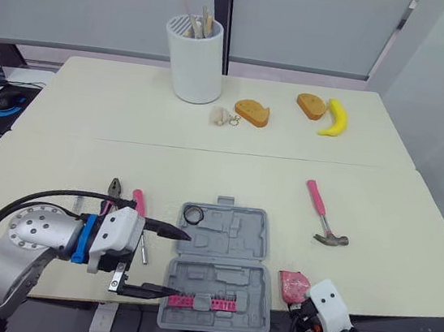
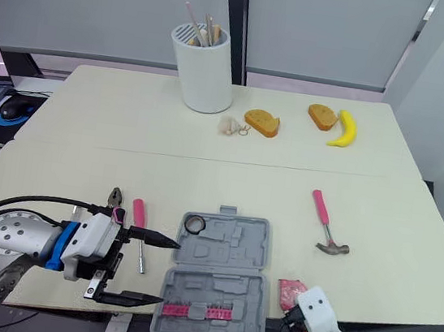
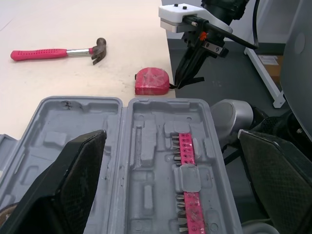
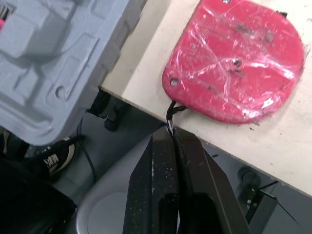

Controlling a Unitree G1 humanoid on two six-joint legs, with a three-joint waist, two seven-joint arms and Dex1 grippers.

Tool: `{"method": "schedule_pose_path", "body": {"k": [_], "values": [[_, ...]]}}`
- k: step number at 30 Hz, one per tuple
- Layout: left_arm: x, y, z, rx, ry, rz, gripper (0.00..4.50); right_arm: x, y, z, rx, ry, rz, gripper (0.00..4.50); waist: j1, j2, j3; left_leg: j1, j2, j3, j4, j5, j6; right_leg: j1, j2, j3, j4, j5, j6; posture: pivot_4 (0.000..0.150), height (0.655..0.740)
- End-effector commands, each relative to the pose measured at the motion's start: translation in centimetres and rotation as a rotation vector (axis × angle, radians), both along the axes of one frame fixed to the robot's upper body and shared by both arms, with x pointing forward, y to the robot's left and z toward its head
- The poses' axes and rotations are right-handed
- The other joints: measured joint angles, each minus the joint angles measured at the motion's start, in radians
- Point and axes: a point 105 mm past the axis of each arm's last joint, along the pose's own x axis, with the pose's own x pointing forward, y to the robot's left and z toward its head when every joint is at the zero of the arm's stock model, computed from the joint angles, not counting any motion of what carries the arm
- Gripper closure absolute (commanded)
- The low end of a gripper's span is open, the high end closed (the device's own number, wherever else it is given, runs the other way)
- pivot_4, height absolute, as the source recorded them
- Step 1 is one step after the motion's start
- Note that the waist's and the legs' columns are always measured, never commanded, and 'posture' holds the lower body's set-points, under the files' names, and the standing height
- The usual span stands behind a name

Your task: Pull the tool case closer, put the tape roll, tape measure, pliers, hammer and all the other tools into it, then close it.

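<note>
Case (image 1: 221, 268) close and open, tape roll (image 1: 193, 214) in.
R gripper (image 4: 171, 139) pinched on tape measure (image 1: 293, 287) cord beside case; L gripper (image 1: 162, 260) gaping, empty; I've hammer (image 1: 323, 216), pliers (image 1: 114, 189) left.

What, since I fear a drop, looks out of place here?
The open tool case overhangs the table's front edge, and the red tape measure lies right at that edge, just its thin cord pinched in the right gripper. Either could slip off.
</note>
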Motion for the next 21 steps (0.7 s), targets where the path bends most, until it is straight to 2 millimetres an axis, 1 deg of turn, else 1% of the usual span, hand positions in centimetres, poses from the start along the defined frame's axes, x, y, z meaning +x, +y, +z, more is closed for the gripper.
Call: {"method": "schedule_pose_path", "body": {"k": [1,3,5,7,9,10,11,12,13,14,16,18,21], "values": [[-0.1,-0.3,0.2,-0.010,-0.012,-0.015,0.00,-0.3,0.2,1.7,0.024,-0.022,0.036,3.45,0.000,0.000,0.000,0.000,0.000,0.000,0.000,0.000,0.000,0.000,0.000,0.000,0.000,0.000,0.000,0.150,0.7400],[-0.1,-0.2,0.2,-0.009,-0.012,-0.013,0.00,-0.7,0.0,2.8,0.016,-0.026,0.068,2.96,0.000,0.000,0.000,0.000,0.000,0.000,0.000,0.000,0.000,0.000,0.000,0.000,0.000,0.000,0.000,0.150,0.7400],[-0.2,-0.1,0.3,-0.007,-0.012,-0.009,0.00,-1.6,-0.3,3.8,0.016,-0.012,0.151,2.55,0.001,0.001,0.000,0.000,0.000,0.000,0.000,0.000,0.000,0.000,0.000,0.000,0.000,0.000,0.000,0.150,0.7400],[-0.2,0.0,0.3,-0.007,-0.011,-0.007,0.00,-2.0,-0.7,4.6,0.017,-0.019,0.228,2.01,0.001,0.000,-0.001,0.001,-0.001,0.001,0.000,0.000,0.000,0.001,0.000,0.000,0.000,0.000,0.000,0.150,0.7400],[-0.4,0.0,0.3,-0.006,-0.007,-0.007,0.00,-1.5,-1.0,6.1,-0.001,-0.089,0.330,1.49,0.000,0.000,-0.001,0.001,0.000,0.000,0.000,0.000,0.000,0.002,0.000,-0.001,-0.001,0.000,0.000,0.150,0.7400],[-0.5,0.0,0.3,-0.006,-0.005,-0.008,0.00,-1.0,-1.2,7.1,-0.045,-0.158,0.406,1.25,0.000,0.000,-0.001,0.002,0.000,0.000,0.000,0.000,0.000,0.002,0.000,0.000,-0.001,0.000,0.000,0.150,0.7400],[-0.5,-0.1,0.3,-0.007,-0.004,-0.008,0.00,0.0,-1.7,7.8,-0.118,-0.247,0.485,1.05,0.000,0.000,-0.001,0.002,0.000,0.000,0.000,0.000,0.000,0.002,0.000,0.000,-0.001,0.000,0.000,0.150,0.7400],[-0.5,-0.1,0.3,-0.008,-0.003,-0.008,0.00,0.6,-2.0,8.2,-0.172,-0.303,0.544,0.65,0.000,0.000,-0.001,0.003,0.000,0.000,0.000,0.000,0.000,0.003,0.001,0.000,-0.001,0.000,0.000,0.150,0.7400],[-0.5,-0.2,0.3,-0.008,-0.003,-0.010,0.00,0.9,-1.7,8.5,-0.139,-0.352,0.612,0.33,0.000,-0.001,-0.001,0.003,0.000,0.000,0.000,0.000,0.000,0.003,0.001,-0.001,-0.001,0.000,0.000,0.150,0.7400],[-0.5,-0.2,0.4,-0.007,-0.003,-0.012,0.00,1.4,-1.9,8.4,-0.171,-0.401,0.672,0.03,0.001,-0.002,-0.001,0.003,0.000,-0.001,0.001,0.000,0.000,0.003,0.002,-0.001,-0.001,0.000,0.000,0.150,0.7400],[-0.5,-0.3,0.4,-0.006,-0.003,-0.016,0.00,2.1,-2.3,7.9,-0.189,-0.424,0.767,0.03,0.000,-0.002,-0.001,0.004,0.000,-0.001,0.001,0.000,0.000,0.005,0.002,-0.002,-0.001,-0.001,-0.001,0.150,0.7400],[-0.6,-0.3,0.4,-0.006,0.000,-0.019,0.00,2.8,-2.7,7.3,-0.175,-0.395,0.828,0.03,0.000,-0.002,-0.001,0.004,0.000,-0.001,0.001,0.000,0.000,0.005,0.002,-0.002,-0.001,-0.001,-0.001,0.150,0.7400],[-0.9,-0.6,0.4,-0.008,0.004,-0.025,0.00,3.2,-3.4,5.7,-0.210,-0.351,0.929,0.03,0.000,-0.001,-0.001,0.004,-0.001,0.000,0.001,0.000,0.000,0.006,0.002,-0.001,-0.001,-0.001,-0.001,0.150,0.7400]]}}
